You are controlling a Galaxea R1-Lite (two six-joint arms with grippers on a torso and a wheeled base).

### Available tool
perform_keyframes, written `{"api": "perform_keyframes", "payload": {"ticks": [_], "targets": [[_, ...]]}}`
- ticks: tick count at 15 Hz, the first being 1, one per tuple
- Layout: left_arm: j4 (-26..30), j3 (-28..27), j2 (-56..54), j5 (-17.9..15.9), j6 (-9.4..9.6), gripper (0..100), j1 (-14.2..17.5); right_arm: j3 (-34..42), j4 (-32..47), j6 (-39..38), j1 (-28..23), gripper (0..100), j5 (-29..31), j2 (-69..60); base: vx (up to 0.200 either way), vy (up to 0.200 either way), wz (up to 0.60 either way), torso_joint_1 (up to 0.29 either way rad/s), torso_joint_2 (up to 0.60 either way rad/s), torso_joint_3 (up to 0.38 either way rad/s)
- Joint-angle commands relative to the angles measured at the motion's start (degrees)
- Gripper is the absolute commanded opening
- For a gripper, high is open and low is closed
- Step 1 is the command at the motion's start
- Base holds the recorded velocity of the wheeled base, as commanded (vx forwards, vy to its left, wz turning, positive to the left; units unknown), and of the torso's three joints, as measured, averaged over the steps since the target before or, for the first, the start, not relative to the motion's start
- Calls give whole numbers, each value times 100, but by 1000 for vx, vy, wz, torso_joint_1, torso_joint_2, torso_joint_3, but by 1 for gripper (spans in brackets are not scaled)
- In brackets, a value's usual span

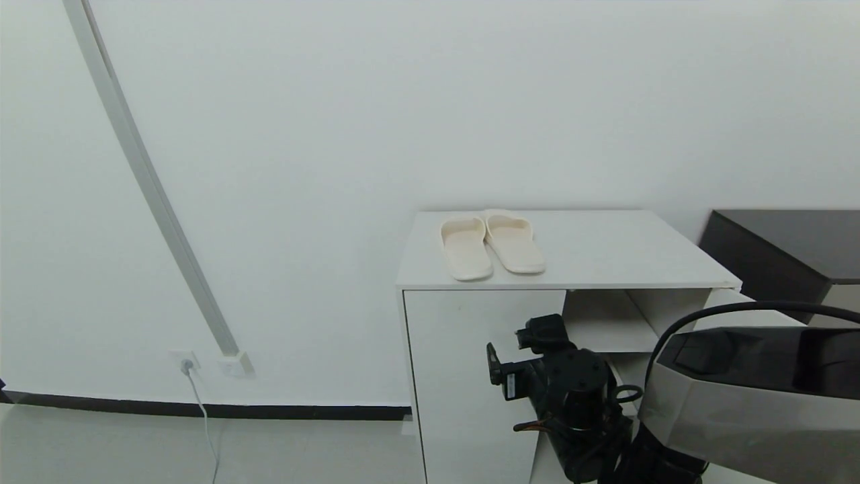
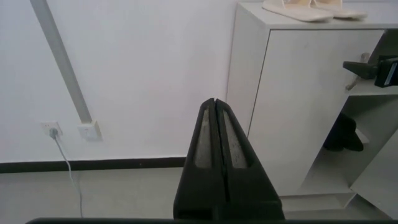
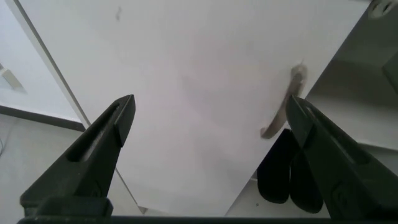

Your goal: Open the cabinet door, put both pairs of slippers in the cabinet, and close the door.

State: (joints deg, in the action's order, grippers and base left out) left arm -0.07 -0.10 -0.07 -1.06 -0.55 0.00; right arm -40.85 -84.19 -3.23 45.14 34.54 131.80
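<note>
Cream slippers (image 1: pixel 492 245) lie side by side atop the white cabinet (image 1: pixel 605 250) — black pair (image 3: pixel 289 171) inside, low.

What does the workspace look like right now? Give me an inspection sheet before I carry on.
Surface: cabinet top white, bearing the cream slippers.
Job's things: dark slippers inside the cabinet, below the shelf; left door shut, handle at its inner edge.
Clutter: nothing seen.
Grippers: right gripper open, facing the left door; left gripper shut, empty.
Cables: cable from wall socket down to floor.
Surroundings: white wall, slanted wall conduit, dark furniture right of cabinet.
</note>
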Motion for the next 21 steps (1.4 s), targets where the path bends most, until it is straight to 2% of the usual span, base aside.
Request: {"api": "perform_keyframes", "payload": {"ticks": [1,6,16,19,21], "targets": [[-1,1,7,1,2,0,0,-2,-1,-2,3,100,1,21,0,0,0,246,-574,-330],[-1,1,7,1,-7,0,0,-2,-1,-2,3,100,1,21,0,0,0,257,-579,-327],[-1,1,7,1,-7,0,0,51,8,24,-5,100,-26,21,0,0,0,178,-386,-208],[-1,1,7,-8,37,0,0,-151,-89,349,-164,100,-360,100,0,0,0,70,-143,-75],[-1,1,7,1,28,0,0,-661,104,481,-278,100,-685,-6,0,0,0,0,0,0]]}}
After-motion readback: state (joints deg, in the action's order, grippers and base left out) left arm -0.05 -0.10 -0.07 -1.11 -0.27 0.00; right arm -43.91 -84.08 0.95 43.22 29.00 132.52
